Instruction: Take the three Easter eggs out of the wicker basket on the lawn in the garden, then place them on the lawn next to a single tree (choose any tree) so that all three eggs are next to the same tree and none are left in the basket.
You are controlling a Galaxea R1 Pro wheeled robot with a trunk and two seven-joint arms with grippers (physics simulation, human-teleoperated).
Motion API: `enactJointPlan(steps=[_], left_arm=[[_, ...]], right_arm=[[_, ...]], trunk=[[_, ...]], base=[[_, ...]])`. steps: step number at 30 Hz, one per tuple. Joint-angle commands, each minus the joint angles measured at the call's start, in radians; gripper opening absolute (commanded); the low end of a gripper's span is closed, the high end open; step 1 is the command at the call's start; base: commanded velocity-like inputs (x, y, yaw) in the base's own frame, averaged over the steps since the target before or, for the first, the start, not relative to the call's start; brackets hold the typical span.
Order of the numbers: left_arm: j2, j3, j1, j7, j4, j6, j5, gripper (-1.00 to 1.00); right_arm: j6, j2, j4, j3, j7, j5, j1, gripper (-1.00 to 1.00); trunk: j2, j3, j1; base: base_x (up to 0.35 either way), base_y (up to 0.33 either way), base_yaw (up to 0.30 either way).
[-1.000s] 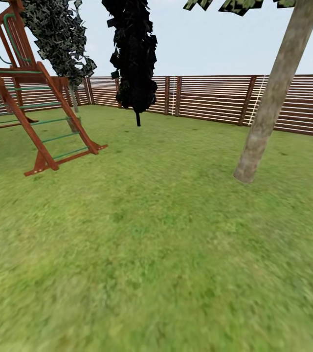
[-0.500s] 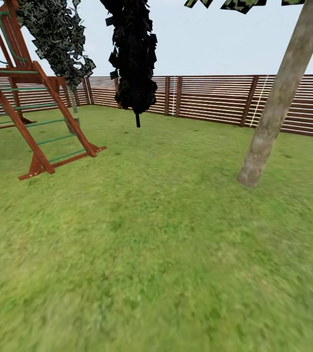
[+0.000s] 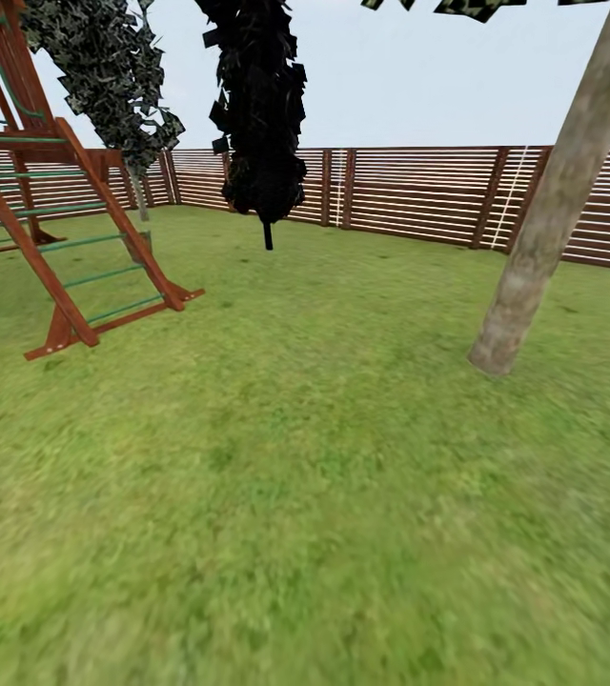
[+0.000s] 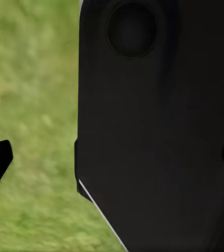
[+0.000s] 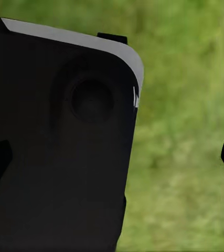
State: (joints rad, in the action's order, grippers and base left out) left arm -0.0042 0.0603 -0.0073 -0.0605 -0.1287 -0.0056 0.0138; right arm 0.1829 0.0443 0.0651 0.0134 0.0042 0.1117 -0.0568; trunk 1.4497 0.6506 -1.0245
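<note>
Green grass, the lawn [image 3: 295, 476], spreads out to one brown slat fence [image 3: 419, 195]. Three trees stand here: one tree [image 3: 553, 210] with a pale trunk at the right, one black tree [image 3: 262, 105], one speckled tree [image 3: 105, 76]. One wooden climbing frame [image 3: 57, 219] stands left. Both grippers' fingers sit wide apart, holding nothing.

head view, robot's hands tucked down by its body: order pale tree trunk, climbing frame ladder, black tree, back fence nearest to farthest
1. pale tree trunk, base on the right.
2. climbing frame ladder, feet on the left, nearly level with the trunk's base.
3. black tree, centre, well back.
4. back fence, behind all.
</note>
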Motion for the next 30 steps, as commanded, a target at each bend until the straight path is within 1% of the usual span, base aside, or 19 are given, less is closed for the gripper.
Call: enactJointPlan(steps=[1,30], left_arm=[[0.0,0.006,0.0,-0.001,0.0,-0.001,0.002,1.0],[-0.001,0.006,0.0,-0.001,0.0,-0.001,0.002,1.0]], right_arm=[[0.003,0.001,-0.001,0.0,0.0,0.006,0.0,1.0],[0.003,0.001,-0.001,0.0,0.0,0.008,0.0,1.0]], trunk=[[0.0,0.001,-0.001],[0.0,0.001,-0.001]], base=[[0.328,0.0,0.0],[0.328,0.0,0.0]])
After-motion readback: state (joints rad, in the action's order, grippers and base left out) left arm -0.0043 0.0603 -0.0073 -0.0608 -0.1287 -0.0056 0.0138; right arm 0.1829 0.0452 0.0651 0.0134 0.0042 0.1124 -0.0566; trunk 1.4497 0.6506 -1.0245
